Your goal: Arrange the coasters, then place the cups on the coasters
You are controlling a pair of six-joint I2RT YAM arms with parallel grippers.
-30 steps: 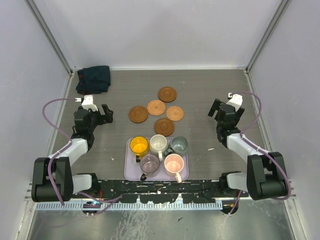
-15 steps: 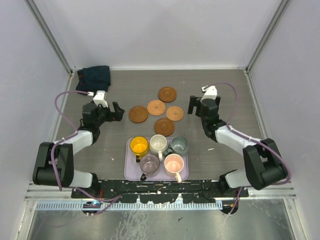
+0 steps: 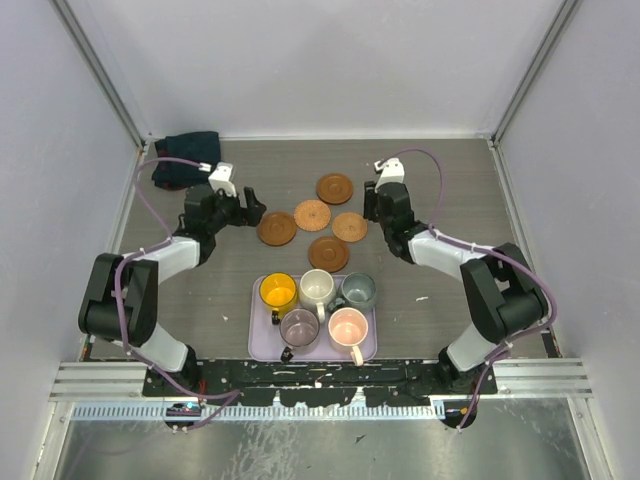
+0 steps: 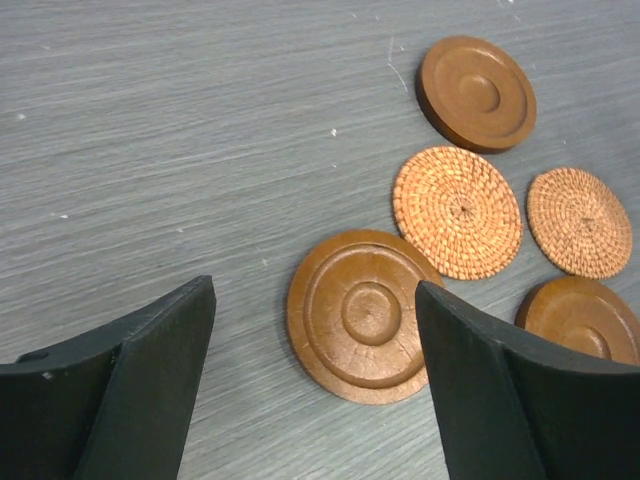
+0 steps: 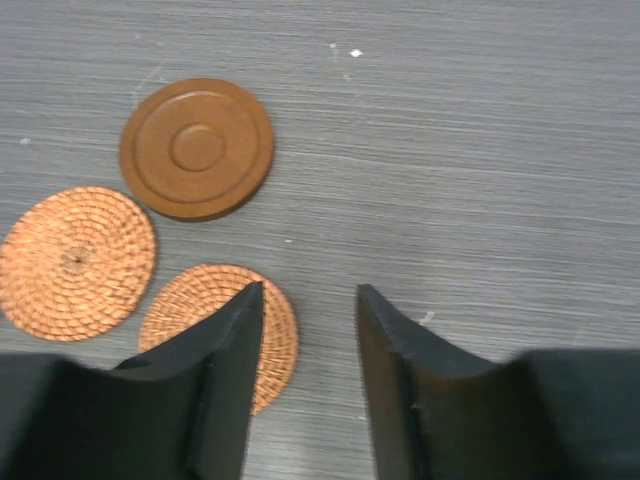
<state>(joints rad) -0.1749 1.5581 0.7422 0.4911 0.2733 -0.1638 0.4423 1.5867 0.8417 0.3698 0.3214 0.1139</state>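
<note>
Five coasters [image 3: 312, 214], three ringed and two woven, lie flat in a loose cluster. Five cups [image 3: 317, 287] stand upright, packed together on the tray [image 3: 256, 340].

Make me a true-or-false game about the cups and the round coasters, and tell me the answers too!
1. All five cups sit on the lavender tray. True.
2. One of the coasters already has a cup on it. False: all five are bare.
3. The left gripper is holding a coaster. False: its jaws are wide open and grip nothing.
4. Two of the coasters are woven and three are smooth wood. True.
5. The right gripper is shut tight. False: its jaws stand apart with nothing between them.
</note>
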